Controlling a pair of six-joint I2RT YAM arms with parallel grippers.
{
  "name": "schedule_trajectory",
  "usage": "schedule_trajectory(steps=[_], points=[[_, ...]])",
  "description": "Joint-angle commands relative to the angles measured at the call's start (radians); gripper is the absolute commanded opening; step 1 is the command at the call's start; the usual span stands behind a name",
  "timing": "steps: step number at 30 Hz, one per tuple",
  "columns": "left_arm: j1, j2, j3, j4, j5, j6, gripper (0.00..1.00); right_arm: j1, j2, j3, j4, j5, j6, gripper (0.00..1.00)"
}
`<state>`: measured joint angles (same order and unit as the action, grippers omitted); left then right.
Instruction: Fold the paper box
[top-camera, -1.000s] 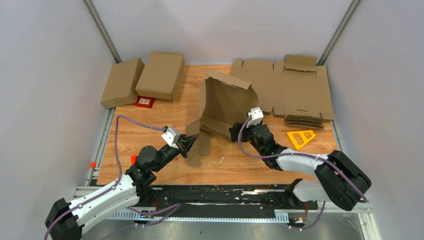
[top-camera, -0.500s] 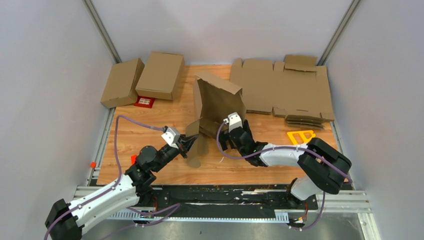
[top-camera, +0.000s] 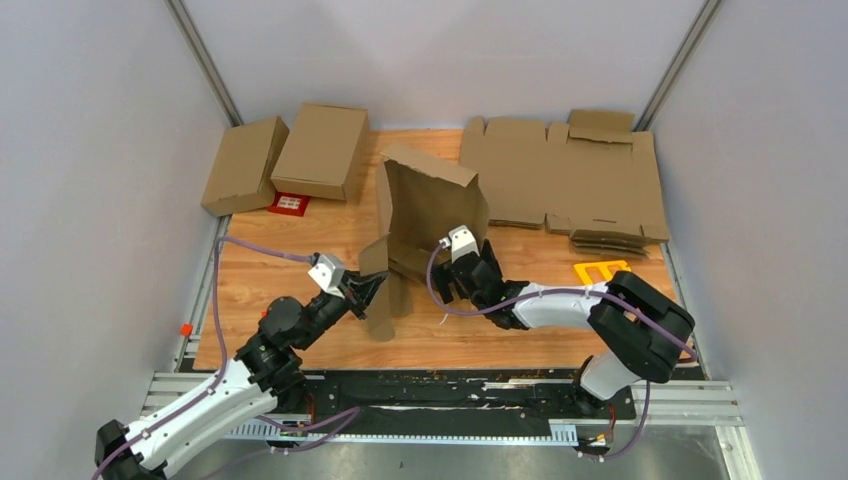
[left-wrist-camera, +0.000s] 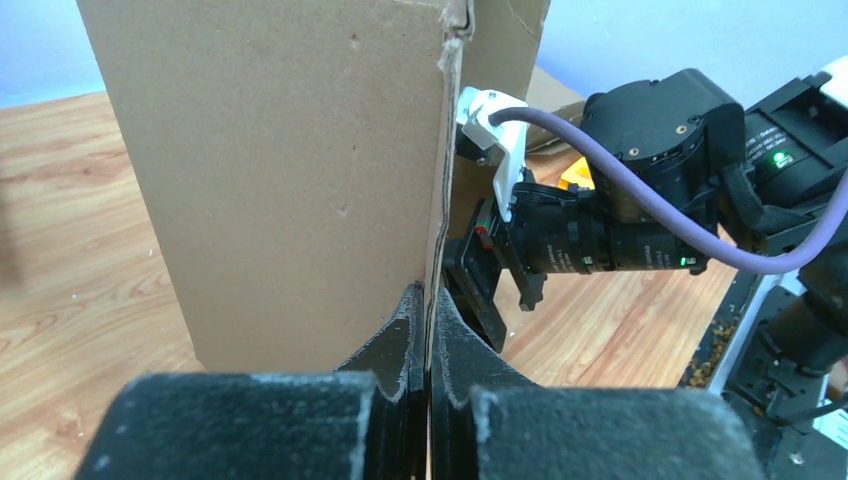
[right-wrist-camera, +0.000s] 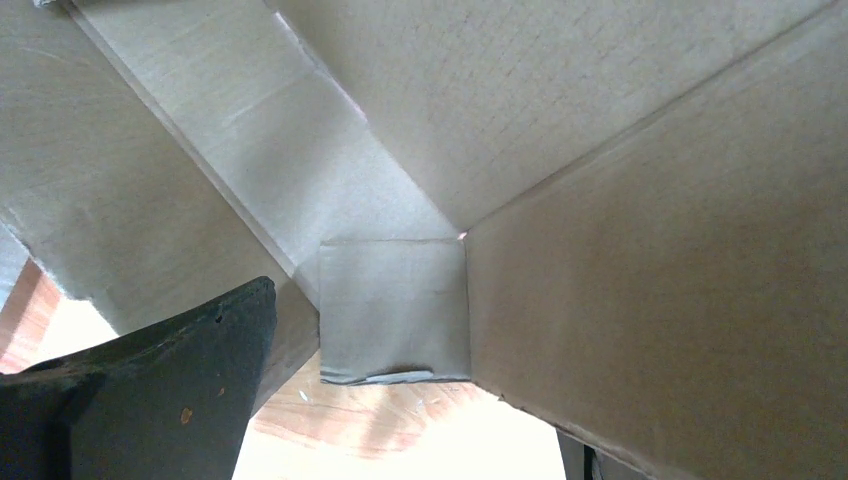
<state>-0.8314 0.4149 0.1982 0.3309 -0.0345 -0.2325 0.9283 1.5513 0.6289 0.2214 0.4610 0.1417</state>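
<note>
Finds paper box nudged left of its earlier spot, standing tilted at the middle of the table. Finds left gripper pinching the near flap's edge. Finds right gripper spread, reaching under the raised panels.

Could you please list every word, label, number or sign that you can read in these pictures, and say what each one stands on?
No text can be read in any view.
red card: white patches with dark marks, too small to read.
paper box: plain brown, no print on the faces that show.
yellow plastic tool: no lettering visible.
</note>
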Motion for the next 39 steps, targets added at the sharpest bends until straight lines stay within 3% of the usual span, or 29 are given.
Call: schedule_trajectory(steps=[1, 5, 13, 18, 24, 29, 36, 39], points=[[-0.003, -0.041, 0.085, -0.171, -0.019, -0.129, 0.00, -0.004, -0.042, -0.012, 0.010, -0.078, -0.007, 1.00], [-0.003, -0.042, 0.108, -0.244, -0.007, -0.182, 0.00, -0.066, -0.098, -0.076, 0.067, -0.224, 0.038, 0.99], [-0.003, -0.071, 0.128, -0.380, -0.013, -0.160, 0.00, -0.194, -0.145, -0.108, 0.093, -0.352, 0.153, 0.84], [-0.003, -0.081, 0.078, -0.359, -0.016, -0.108, 0.00, -0.276, -0.125, -0.058, -0.030, -0.398, 0.317, 0.85], [-0.003, -0.022, 0.043, -0.258, 0.028, -0.092, 0.00, -0.344, -0.129, -0.102, 0.097, -0.482, 0.470, 0.82], [-0.002, -0.004, 0.042, -0.249, 0.048, -0.066, 0.00, -0.380, -0.148, -0.122, 0.186, -0.480, 0.534, 0.78], [-0.003, -0.022, 0.033, -0.242, 0.052, -0.057, 0.00, -0.410, -0.155, -0.094, 0.092, -0.407, 0.634, 0.79], [-0.003, -0.030, 0.028, -0.243, 0.050, -0.050, 0.00, -0.412, -0.156, -0.080, 0.048, -0.369, 0.583, 0.82]])
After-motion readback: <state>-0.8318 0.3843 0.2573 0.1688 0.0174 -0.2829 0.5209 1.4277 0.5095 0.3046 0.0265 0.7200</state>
